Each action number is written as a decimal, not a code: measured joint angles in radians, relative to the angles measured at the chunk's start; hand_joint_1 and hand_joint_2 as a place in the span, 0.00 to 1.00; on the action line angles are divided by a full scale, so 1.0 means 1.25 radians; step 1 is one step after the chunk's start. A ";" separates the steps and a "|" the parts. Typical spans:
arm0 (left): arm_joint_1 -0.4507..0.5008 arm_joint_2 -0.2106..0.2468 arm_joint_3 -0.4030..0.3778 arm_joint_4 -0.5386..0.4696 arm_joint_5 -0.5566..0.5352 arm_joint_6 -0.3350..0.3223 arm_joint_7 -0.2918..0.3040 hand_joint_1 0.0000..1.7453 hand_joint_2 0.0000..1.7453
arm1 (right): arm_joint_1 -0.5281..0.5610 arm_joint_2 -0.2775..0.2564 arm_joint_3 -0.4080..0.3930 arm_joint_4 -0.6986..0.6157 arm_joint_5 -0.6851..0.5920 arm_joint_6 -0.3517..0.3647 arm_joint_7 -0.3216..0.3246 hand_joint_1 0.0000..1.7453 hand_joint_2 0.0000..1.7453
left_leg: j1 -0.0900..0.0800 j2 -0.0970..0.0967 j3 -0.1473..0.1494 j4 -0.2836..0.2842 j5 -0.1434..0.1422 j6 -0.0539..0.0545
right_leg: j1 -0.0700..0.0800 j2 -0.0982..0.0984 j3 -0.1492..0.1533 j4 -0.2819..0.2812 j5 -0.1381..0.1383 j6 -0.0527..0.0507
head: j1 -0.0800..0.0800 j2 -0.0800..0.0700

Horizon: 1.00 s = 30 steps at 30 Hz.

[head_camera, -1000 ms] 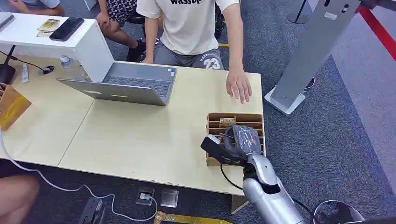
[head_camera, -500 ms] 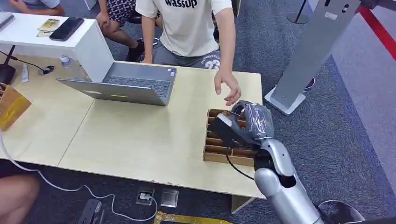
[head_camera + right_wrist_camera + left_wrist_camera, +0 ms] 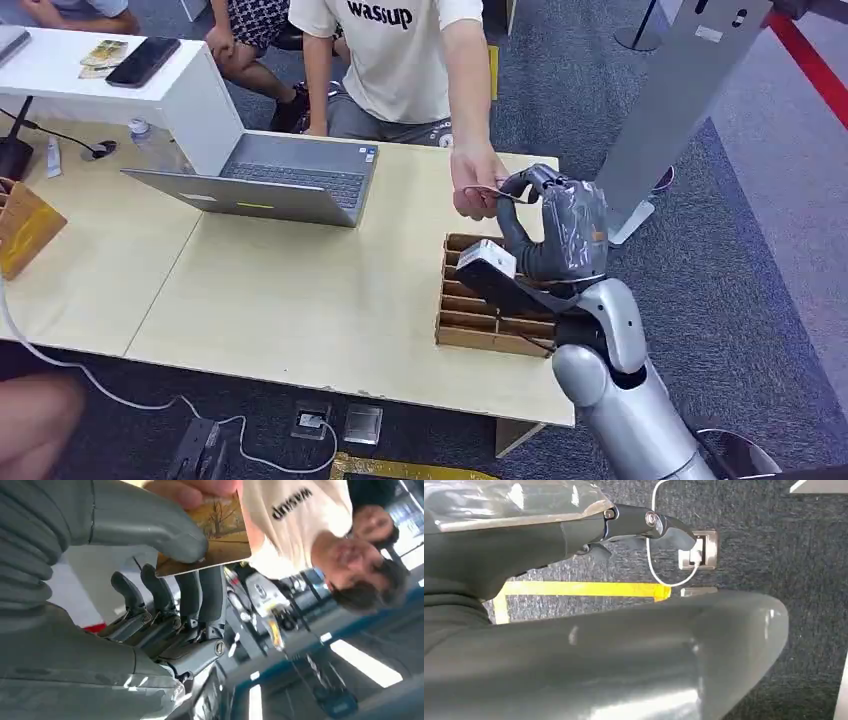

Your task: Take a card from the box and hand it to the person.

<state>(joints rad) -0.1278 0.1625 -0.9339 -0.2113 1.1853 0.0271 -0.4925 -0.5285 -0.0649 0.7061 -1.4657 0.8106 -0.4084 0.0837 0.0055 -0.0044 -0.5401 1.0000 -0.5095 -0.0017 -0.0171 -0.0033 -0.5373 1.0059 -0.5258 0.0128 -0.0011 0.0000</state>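
- Right hand (image 3: pixel 555 225) is now raised clear above the box (image 3: pixel 500 290), toward the far right of the table (image 3: pixel 300 290); a second ago it was down in the box slots.
- Card (image 3: pixel 210 535) is out of the box, pinched between the thumb and fingers of the right hand.
- Person's hand (image 3: pixel 475 185), a second ago flat on the table, has lifted and now grips the far edge of the card too.
- Judgement: extraction is done and the handover is mid-transfer, both parties on the card. What remains is for the right hand to let go.
- Left hand (image 3: pixel 639 522) hangs over the floor holding nothing, fingers apparently loose.
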 joint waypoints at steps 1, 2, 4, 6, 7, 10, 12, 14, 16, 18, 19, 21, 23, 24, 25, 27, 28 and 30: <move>-0.002 0.000 0.000 0.000 -0.002 -0.002 0.001 0.00 0.00 | -0.001 0.004 0.000 0.016 0.000 -0.029 -0.020 0.85 1.00 | 0.000 0.000 0.000 0.000 0.000 0.000 | 0.000 0.000 0.000 0.000 0.000 0.000 | 0.000 0.000; -0.003 -0.001 0.000 0.000 -0.003 -0.002 0.003 0.00 0.00 | -0.002 0.007 -0.001 0.033 0.000 -0.052 -0.037 0.85 1.00 | 0.000 0.000 0.000 0.000 0.000 0.000 | 0.000 0.000 0.000 0.000 0.000 0.000 | 0.000 0.000; -0.006 -0.001 0.000 0.000 -0.006 -0.005 0.005 0.00 0.00 | -0.002 0.012 -0.002 0.062 -0.007 -0.088 -0.065 0.85 1.00 | 0.000 0.000 0.000 0.000 0.000 0.000 | 0.000 0.000 0.000 0.000 0.000 0.000 | 0.000 0.000; -0.007 -0.002 0.000 0.000 -0.008 -0.005 0.006 0.00 0.00 | -0.002 0.017 -0.003 0.091 -0.015 -0.121 -0.088 0.85 1.00 | 0.000 0.000 0.000 0.000 0.000 0.000 | 0.000 0.000 0.000 0.000 0.000 0.000 | 0.000 0.000; -0.007 -0.002 0.000 0.000 -0.008 -0.005 0.006 0.00 0.00 | -0.002 0.018 -0.003 0.103 -0.021 -0.130 -0.095 0.85 1.00 | 0.000 0.000 0.000 0.000 0.000 0.000 | 0.000 0.000 0.000 0.000 0.000 0.000 | 0.000 0.000; -0.007 -0.003 0.000 0.000 -0.008 -0.005 0.006 0.00 0.00 | -0.002 0.023 -0.003 0.132 -0.020 -0.137 -0.097 0.00 1.00 | 0.000 0.000 0.000 0.000 0.000 0.000 | 0.000 0.000 0.000 0.000 0.000 0.000 | 0.000 0.000; -0.007 -0.003 -0.001 0.000 -0.013 -0.005 0.006 0.00 0.00 | -0.002 0.025 -0.003 0.146 -0.029 -0.136 -0.098 0.00 1.00 | 0.000 0.000 0.000 0.000 0.000 0.000 | 0.000 0.000 0.000 0.000 0.000 0.000 | 0.000 0.000; -0.007 -0.003 -0.003 0.000 -0.016 -0.005 0.006 0.00 0.00 | -0.001 0.026 -0.003 0.156 -0.045 -0.133 -0.101 0.00 1.00 | 0.000 0.000 0.000 0.000 0.000 0.000 | 0.000 0.000 0.000 0.000 0.000 0.000 | 0.000 0.000; -0.006 -0.003 -0.004 0.000 -0.014 -0.004 0.004 0.00 0.00 | 0.002 0.026 -0.004 0.160 -0.114 -0.108 -0.119 0.00 0.00 | 0.000 0.000 0.000 0.000 0.000 0.000 | 0.000 0.000 0.000 0.000 0.000 0.000 | 0.000 0.000; -0.004 -0.003 -0.004 0.000 -0.009 -0.003 0.003 0.00 0.00 | 0.011 0.026 -0.008 0.161 -0.204 -0.086 -0.140 0.00 1.00 | 0.000 0.000 0.000 0.000 0.000 0.000 | 0.000 0.000 0.000 0.000 0.000 0.000 | 0.000 0.000; -0.003 -0.003 -0.004 0.000 -0.007 -0.003 0.003 0.00 0.00 | 0.015 0.026 -0.009 0.161 -0.236 -0.078 -0.145 0.00 1.00 | 0.000 0.000 0.000 0.000 0.000 0.000 | 0.000 0.000 0.000 0.000 0.000 0.000 | 0.000 0.000; 0.001 -0.003 -0.004 0.000 -0.003 -0.002 0.001 0.00 0.00 | 0.023 0.026 -0.012 0.160 -0.304 -0.060 -0.149 0.00 1.00 | 0.000 0.000 0.000 0.000 0.000 0.000 | 0.000 0.000 0.000 0.000 0.000 0.000 | 0.000 0.000; 0.005 -0.003 -0.004 0.000 0.000 0.000 -0.001 0.00 0.00 | 0.037 0.024 -0.023 0.149 -0.371 -0.041 -0.153 0.00 1.00 | 0.000 0.000 0.000 0.000 0.000 0.000 | 0.000 0.000 0.000 0.000 0.000 0.000 | 0.001 0.000; 0.008 -0.003 -0.004 0.000 0.004 0.000 -0.002 0.00 0.00 | 0.044 0.024 -0.028 0.142 -0.406 -0.030 -0.155 0.00 1.00 | 0.000 0.000 0.000 0.000 0.000 0.000 | 0.000 0.000 0.000 0.000 0.000 0.000 | 0.000 0.000; 0.011 -0.002 -0.004 0.000 0.007 0.001 -0.003 0.00 0.00 | 0.052 0.022 -0.032 0.133 -0.443 -0.014 -0.156 0.00 1.00 | 0.000 0.000 0.000 0.000 0.000 0.000 | 0.000 0.000 0.000 0.000 0.000 0.000 | 0.000 0.000; 0.016 -0.002 -0.004 0.000 0.014 0.004 -0.005 0.00 0.00 | 0.073 0.018 -0.043 0.111 -0.520 0.020 -0.153 0.00 1.00 | 0.000 0.000 0.000 0.000 0.000 0.000 | 0.000 0.000 -0.001 0.000 0.000 0.000 | 0.000 0.000; 0.019 -0.002 -0.003 0.000 0.017 0.005 -0.005 0.00 0.00 | 0.083 0.015 -0.047 0.101 -0.553 0.033 -0.149 0.00 1.00 | 0.000 0.000 0.000 0.000 0.000 0.000 | 0.000 0.000 -0.001 0.000 0.000 0.000 | 0.000 0.000; 0.022 -0.002 -0.002 0.000 0.023 0.012 -0.005 0.00 0.00 | 0.104 0.006 -0.054 0.077 -0.605 0.054 -0.134 0.00 1.00 | 0.000 0.000 0.000 0.000 0.000 0.000 | 0.000 0.000 -0.001 0.000 0.000 0.000 | 0.000 0.000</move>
<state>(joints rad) -0.0998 0.1606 -0.9358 -0.2113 1.2146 0.0419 -0.4982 -0.3988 -0.0572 0.6387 -1.3701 0.0548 -0.3404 -0.0836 0.0055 -0.0042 -0.5402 1.0000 -0.5095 -0.0018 -0.0172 -0.0031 -0.5382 1.0058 -0.5259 0.0127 -0.0011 0.0000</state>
